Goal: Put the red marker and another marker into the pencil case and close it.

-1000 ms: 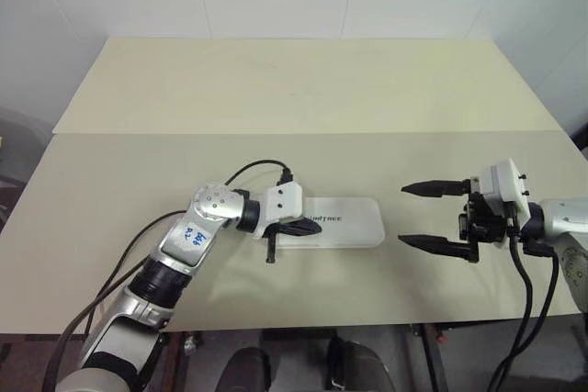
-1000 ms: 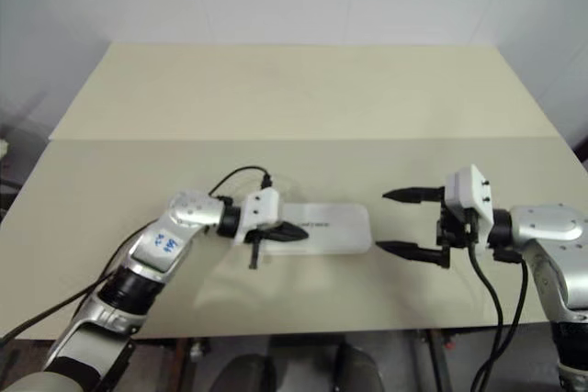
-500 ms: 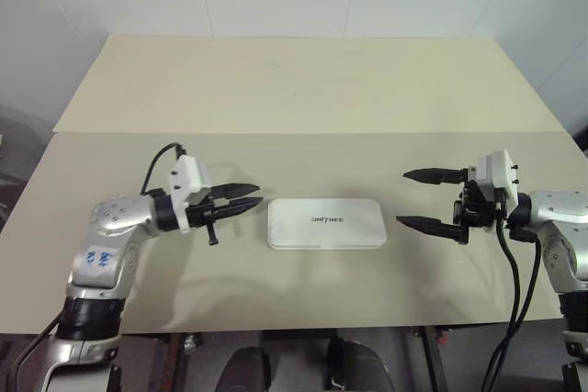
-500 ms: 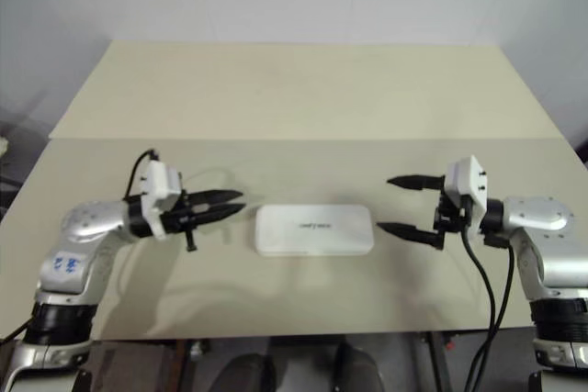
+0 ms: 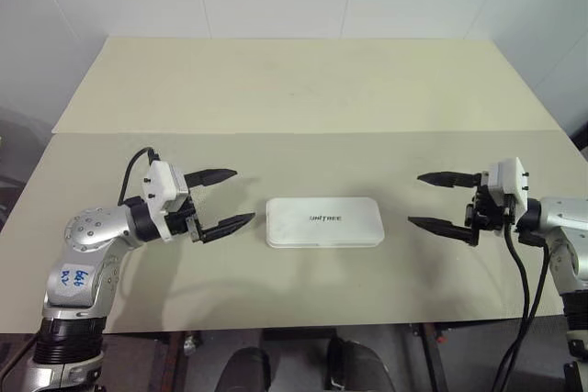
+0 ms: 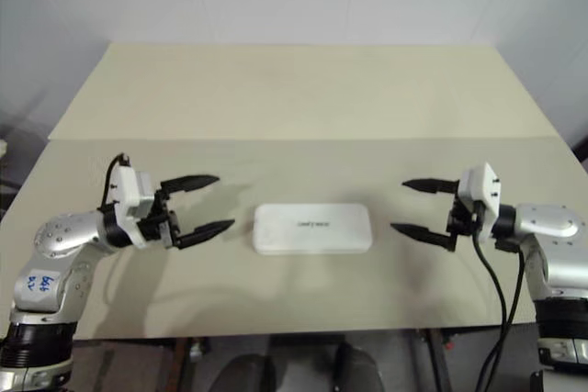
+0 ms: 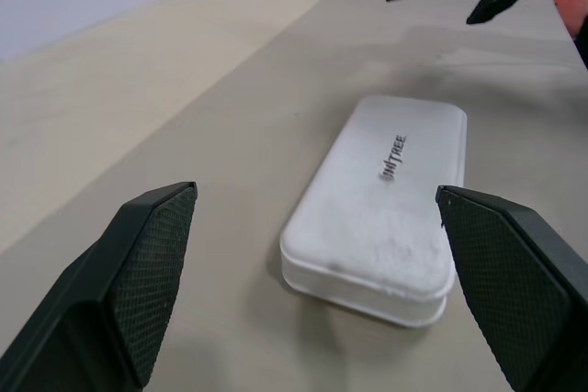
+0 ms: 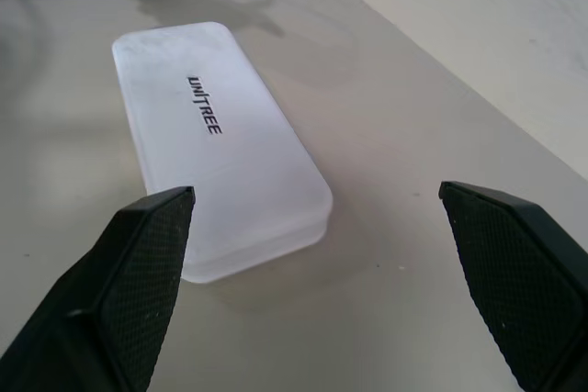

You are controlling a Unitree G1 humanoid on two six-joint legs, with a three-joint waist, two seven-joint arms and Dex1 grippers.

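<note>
While the case (image 5: pixel 324 221) lies shut and flat near the table's (image 5: pixel 303 89) front edge, long axis left to right, the left gripper (image 5: pixel 220 199) and right gripper (image 5: pixel 439 202) face its two ends, both spread and empty, about equally near. Its lid reads "unitree".

Closed pencil case (image 5: pixel 325 222) between grippers

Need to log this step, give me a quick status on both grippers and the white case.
Left gripper open, right gripper open, both empty. White hard plastic pencil case shut, flat on the table between them. Nothing in the way.
</note>
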